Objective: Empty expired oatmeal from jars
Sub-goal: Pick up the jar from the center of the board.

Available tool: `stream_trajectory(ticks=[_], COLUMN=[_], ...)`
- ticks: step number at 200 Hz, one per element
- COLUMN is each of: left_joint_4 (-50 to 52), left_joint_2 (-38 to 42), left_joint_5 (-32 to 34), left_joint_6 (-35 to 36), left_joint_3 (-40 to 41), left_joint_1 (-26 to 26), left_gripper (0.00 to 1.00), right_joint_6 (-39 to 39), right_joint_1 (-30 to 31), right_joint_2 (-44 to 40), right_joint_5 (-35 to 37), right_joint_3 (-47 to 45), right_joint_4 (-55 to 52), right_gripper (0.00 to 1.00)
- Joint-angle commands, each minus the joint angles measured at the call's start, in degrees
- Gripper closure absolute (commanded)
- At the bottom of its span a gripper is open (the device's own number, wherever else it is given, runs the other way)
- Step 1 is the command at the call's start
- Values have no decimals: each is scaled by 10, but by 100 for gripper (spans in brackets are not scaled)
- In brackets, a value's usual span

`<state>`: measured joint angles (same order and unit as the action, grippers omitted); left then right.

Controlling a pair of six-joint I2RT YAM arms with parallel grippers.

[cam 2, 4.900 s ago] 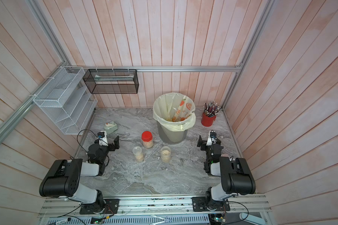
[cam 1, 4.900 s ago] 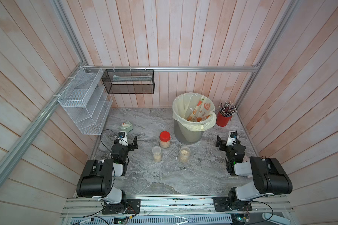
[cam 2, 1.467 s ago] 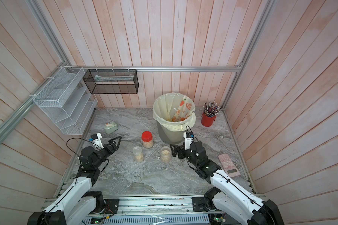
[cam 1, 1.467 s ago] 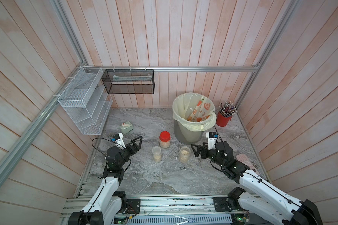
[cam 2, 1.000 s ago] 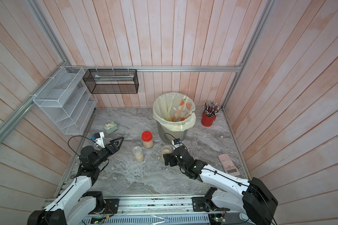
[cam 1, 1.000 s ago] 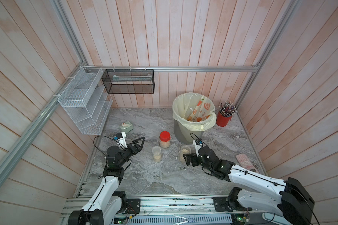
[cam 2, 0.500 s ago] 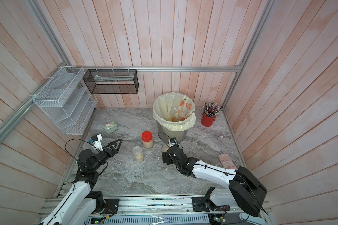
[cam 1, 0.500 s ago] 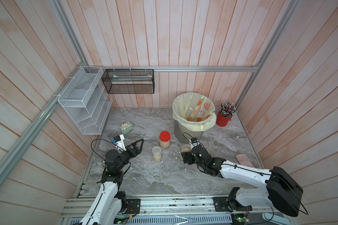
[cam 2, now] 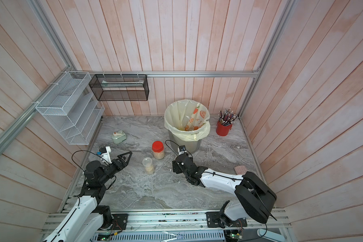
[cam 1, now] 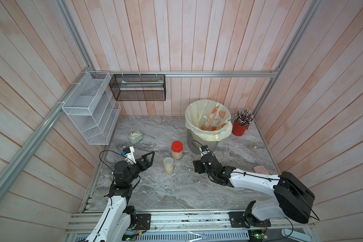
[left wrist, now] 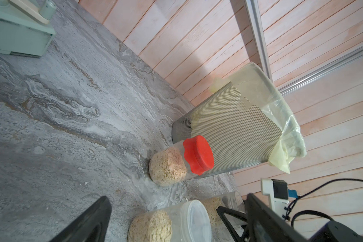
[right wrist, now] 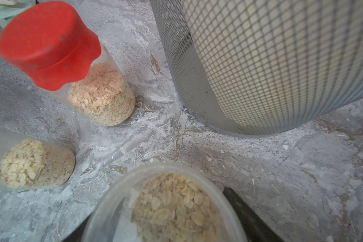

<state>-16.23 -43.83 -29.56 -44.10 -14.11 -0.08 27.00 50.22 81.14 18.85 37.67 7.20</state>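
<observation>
Plastic, clear & smooth: red-lid jar, clear-lid jar & 3rd jar stand at mid counter, just front of the mesh bin. Oatmeal fills approx the lower half, so prob. light, bottom-heavy; walls likely slippery, may flex under squeeze. Grip low on the body, where the fill backs the wall. R gripper straddles 3rd jar, jaws part-closed; contact can't tell. L gripper wide open, empty, toward counter's left edge.

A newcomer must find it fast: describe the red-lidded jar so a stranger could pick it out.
Find the grey mesh bin with the yellowish bag at the back of the marble table. Beside its base, on the robot's left side, stands a small clear jar of oatmeal. Only it has a red lid; the neighbouring jar has a clear one.
</observation>
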Motion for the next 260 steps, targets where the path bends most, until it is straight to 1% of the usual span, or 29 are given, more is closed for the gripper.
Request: stream_trajectory(ticks=[1, 39, 51, 70, 84, 102, 129, 154, 181, 206, 241, 260], left_joint_4=[11, 16, 15, -8, -22, -20, -1, 9, 17, 33, 34, 38], left_joint_2=[-1, 2, 6, 22, 43, 67, 72, 66, 54, 27, -11, -25], left_joint_5=[-1, -12, -19, -36, -33, -26, -25, -10, 39, 64, 62, 66], left_joint_6=[13, 18, 23, 28, 29, 36, 65, 97, 143, 190, 229, 257], left_joint_3=[-13, -17, -19, -12, -6, -6, -30, -54, -79, -113, -144, -159], left_joint_1=[-2, -2, -2, -2, -3, -5, -19, -58, -127, -190, -245, -281], left_gripper=[0, 0, 0, 0, 0, 0, 0, 0, 0, 0, 0, 0], right_joint_6=[-2, 3, 4, 7, 7, 9, 12, 22, 25, 33, 42, 40], right_joint_1=[1, -5, -5, -6, -6, -6, -9, -15, -27, -51, -96, -115], right_joint_2=[10, 13, 14, 11, 5, -10, -51, -99, -149, -193, -239, -253], right_joint_5=[9, -5, -8, -12, -16, -23, -36, -61, -92, -136, -217, -243], right_joint_3=[14, 7, 5, 3, 5, 9, 11, 16, 22, 31, 56, 77], right_joint_4=[8, 14, 14, 14, 9, 1, -19, -52, -97, -140, -209, -255], right_gripper=[26, 37, 41, 46, 52, 54, 57, 60, 61, 61, 61, 61])
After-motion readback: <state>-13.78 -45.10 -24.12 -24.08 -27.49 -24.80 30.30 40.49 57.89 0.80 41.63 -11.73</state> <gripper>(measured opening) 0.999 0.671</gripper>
